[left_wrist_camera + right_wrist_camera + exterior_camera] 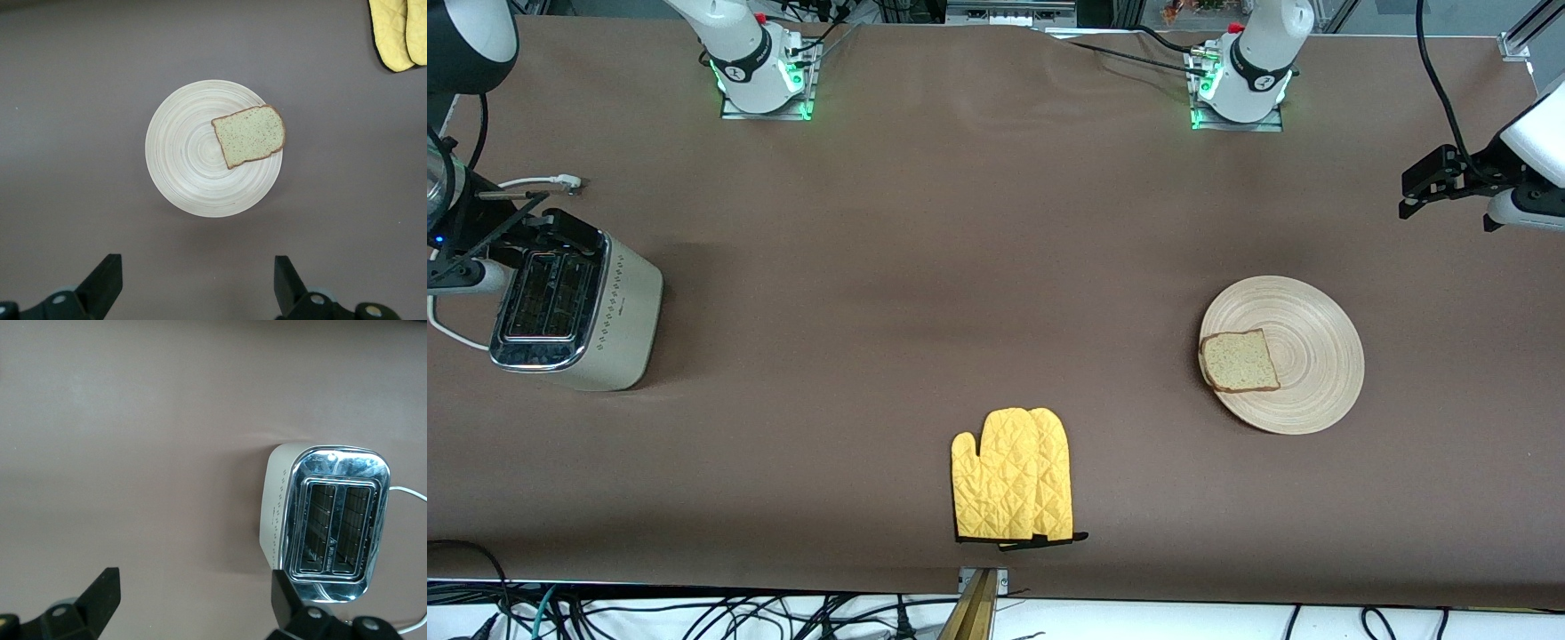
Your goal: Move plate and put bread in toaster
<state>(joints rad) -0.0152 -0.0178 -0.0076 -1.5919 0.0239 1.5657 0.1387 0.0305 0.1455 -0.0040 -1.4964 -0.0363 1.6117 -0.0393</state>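
Both hands are hanging wide and empty, the left hand [193, 287] over the bench near the plate [1312, 356] carrying the bread [1238, 361], the right hand [193, 607] beside the toaster [574, 307], seemingly poised to start.

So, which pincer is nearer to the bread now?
Left. The left pincer hangs open in the air near the plate that carries the bread. The right pincer, also open, hangs by the toaster at the right arm's end of the table.
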